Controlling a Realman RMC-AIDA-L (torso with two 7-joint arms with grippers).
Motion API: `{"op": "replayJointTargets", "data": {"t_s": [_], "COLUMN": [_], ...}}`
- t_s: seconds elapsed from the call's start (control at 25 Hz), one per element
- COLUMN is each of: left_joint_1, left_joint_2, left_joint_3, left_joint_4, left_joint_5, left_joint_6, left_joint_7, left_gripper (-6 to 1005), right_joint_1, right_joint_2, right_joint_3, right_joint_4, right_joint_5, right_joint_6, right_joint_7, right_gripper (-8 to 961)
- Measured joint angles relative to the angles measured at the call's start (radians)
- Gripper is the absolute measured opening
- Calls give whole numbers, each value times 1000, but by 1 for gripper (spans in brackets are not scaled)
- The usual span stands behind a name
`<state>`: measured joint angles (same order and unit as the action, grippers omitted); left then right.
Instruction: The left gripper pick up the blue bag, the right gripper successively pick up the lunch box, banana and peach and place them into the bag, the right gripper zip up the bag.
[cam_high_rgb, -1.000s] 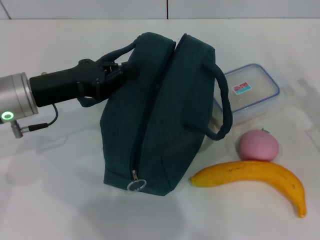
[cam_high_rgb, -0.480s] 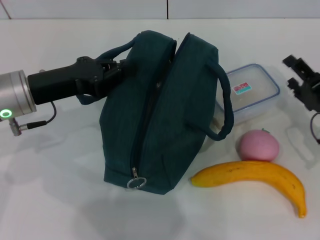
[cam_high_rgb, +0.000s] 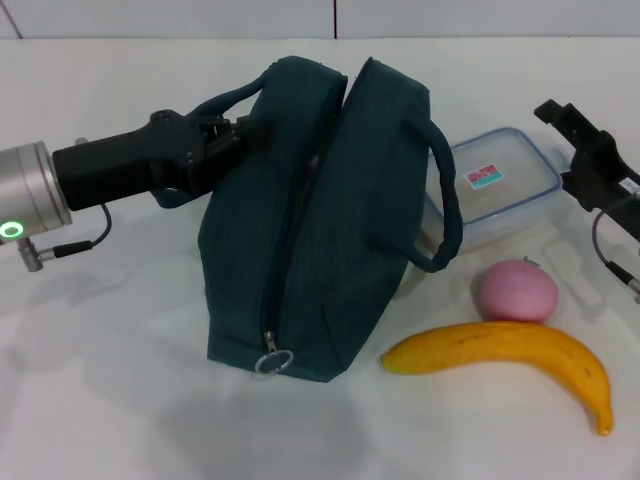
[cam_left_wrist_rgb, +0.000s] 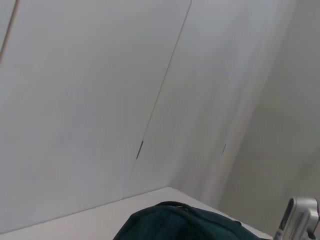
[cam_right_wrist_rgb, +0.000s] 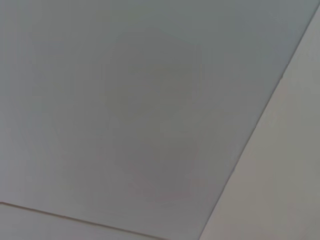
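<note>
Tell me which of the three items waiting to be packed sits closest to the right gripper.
The lunch box: the right gripper is right beside its far corner, while the peach and the banana lie nearer the camera, farther away.

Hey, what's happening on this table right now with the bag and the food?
The left gripper is shut on the side of the blue bag, which stands on the table with its zip open. The right gripper hangs beside the lunch box, not touching it. The peach and banana lie on the table; nothing is packed yet.
</note>
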<state>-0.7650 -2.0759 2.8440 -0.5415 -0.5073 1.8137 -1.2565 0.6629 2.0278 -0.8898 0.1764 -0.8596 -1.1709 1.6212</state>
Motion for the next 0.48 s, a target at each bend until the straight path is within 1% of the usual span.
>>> {"op": "replayJointTargets", "data": {"t_s": [0.12, 0.32, 0.44, 0.48], "left_joint_1": [1, 3, 6, 7], "left_joint_2": [-2, -3, -3, -3], "left_joint_3": [0, 0, 0, 0], "left_joint_4": [0, 0, 0, 0], "left_joint_5": [0, -2, -4, -5], "left_joint_6": [0, -1, -1, -1], "left_joint_7": [14, 17, 19, 19], "left_gripper": [47, 47, 47, 47], "right_joint_1": [9, 19, 17, 17], "right_joint_2": [0, 0, 0, 0], "right_joint_3": [57, 232, 304, 314], "right_joint_4": [-1, 0, 0, 0], "right_joint_5": [-61, -232, -299, -309], "right_joint_6": [23, 53, 59, 59], "right_joint_7": [22, 28, 28, 28], "right_gripper": [821, 819, 818, 817]}}
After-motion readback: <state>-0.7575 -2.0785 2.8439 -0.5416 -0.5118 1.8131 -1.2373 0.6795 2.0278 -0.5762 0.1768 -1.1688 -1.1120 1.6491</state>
